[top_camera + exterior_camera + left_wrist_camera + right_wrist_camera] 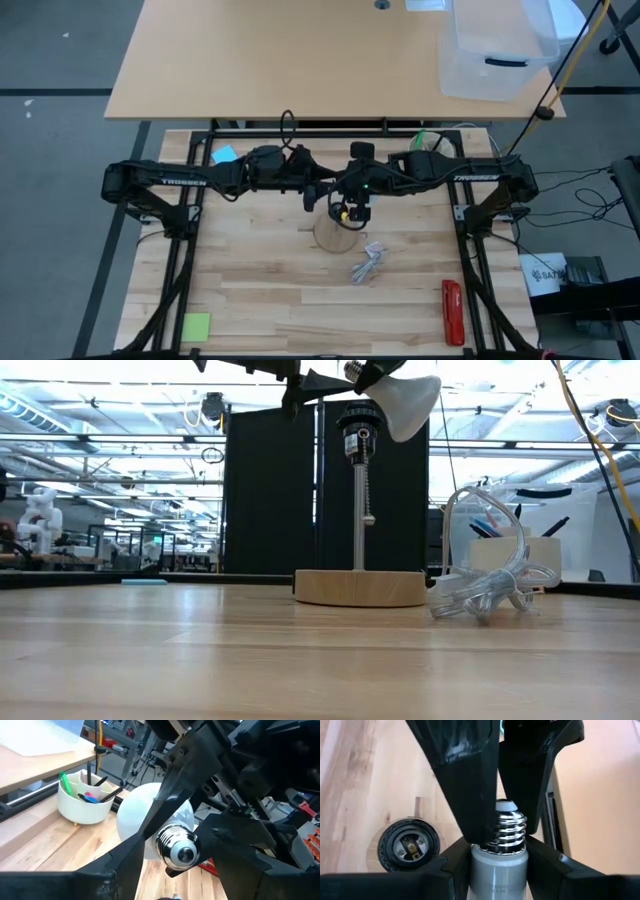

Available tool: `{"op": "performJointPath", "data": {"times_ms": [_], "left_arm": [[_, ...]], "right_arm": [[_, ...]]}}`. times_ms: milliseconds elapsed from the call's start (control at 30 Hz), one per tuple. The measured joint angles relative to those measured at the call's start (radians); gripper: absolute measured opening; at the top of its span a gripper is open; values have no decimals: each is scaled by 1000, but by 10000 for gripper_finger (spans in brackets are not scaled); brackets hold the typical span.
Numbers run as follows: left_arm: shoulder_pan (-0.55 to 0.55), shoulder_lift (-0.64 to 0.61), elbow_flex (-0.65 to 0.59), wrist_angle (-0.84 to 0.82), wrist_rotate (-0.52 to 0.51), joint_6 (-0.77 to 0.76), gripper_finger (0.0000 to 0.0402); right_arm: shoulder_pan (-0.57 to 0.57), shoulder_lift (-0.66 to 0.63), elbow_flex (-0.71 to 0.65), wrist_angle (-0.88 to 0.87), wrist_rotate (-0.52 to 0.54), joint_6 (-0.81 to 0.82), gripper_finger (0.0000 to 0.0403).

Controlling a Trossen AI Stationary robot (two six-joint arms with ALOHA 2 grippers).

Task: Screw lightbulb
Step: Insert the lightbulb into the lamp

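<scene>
Right gripper (pixel 345 205) clamped on the lightbulb (pixel 404 402) above the wooden table (pixel 280 300).

The 2 arms are matte black, built of boxy links and rounded joint housings, each upper link stamped "TROSSEN" in white capitals. Black cables loop over both near the wrists. Behind the jaws of the right gripper (pixel 347 212) a small green light glows, with a yellow patch just beside the jaws. The fingers (pixel 465 780) are flat, tapering black blades with scuffed, glossy faces.

Matt white lightbulb (pixel 135 815), shiny ribbed metal base.
</scene>
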Motion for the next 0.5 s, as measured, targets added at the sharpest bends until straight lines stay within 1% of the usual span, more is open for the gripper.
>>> {"op": "performJointPath", "data": {"times_ms": [300,500], "left_arm": [[0,-1,0,0,-24,3,176],[0,-2,0,-6,-28,2,167]], "right_arm": [[1,1,-1,24,23,-54,145],[11,15,-1,37,66,-119,145]]}}
